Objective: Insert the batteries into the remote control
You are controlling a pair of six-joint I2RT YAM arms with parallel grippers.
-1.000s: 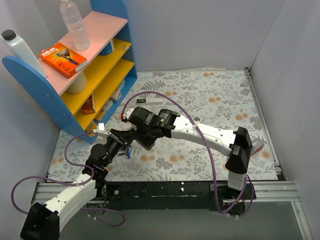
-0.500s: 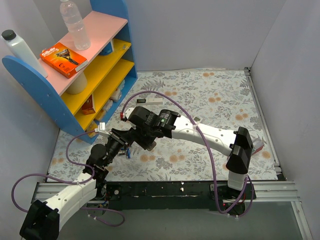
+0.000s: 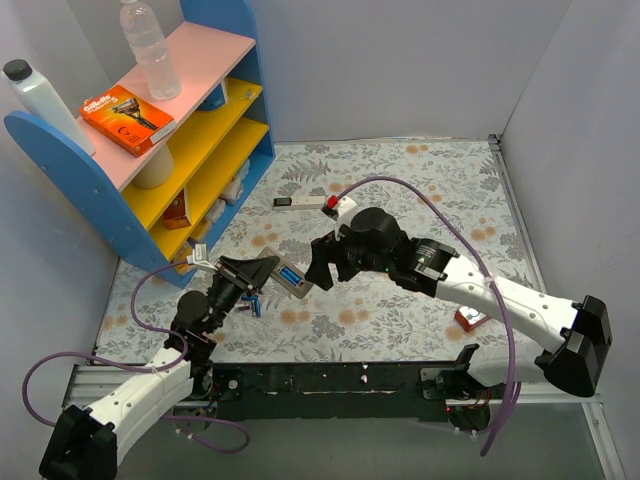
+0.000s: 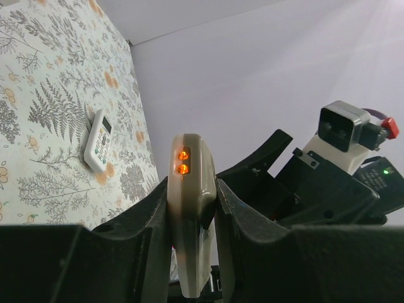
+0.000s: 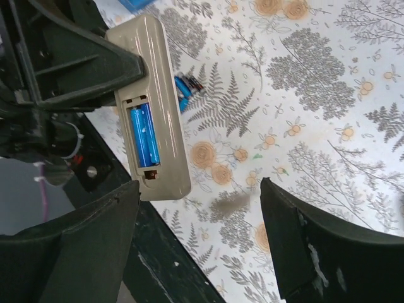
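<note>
Pinching one remote control, the left hand; right hand spread; two batteries inside.

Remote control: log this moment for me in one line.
left gripper: shut on remote control | compartment: open, blue batteries inside | right gripper: open, apart from remote | spare batteries: on table

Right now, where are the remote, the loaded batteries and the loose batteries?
remote (image 5: pixel 151 88): right wrist view, back shell above bay.
loaded batteries (image 5: pixel 144 136): right wrist view, blue cell middle.
loose batteries (image 5: pixel 185 96): right wrist view, blue body.
</note>
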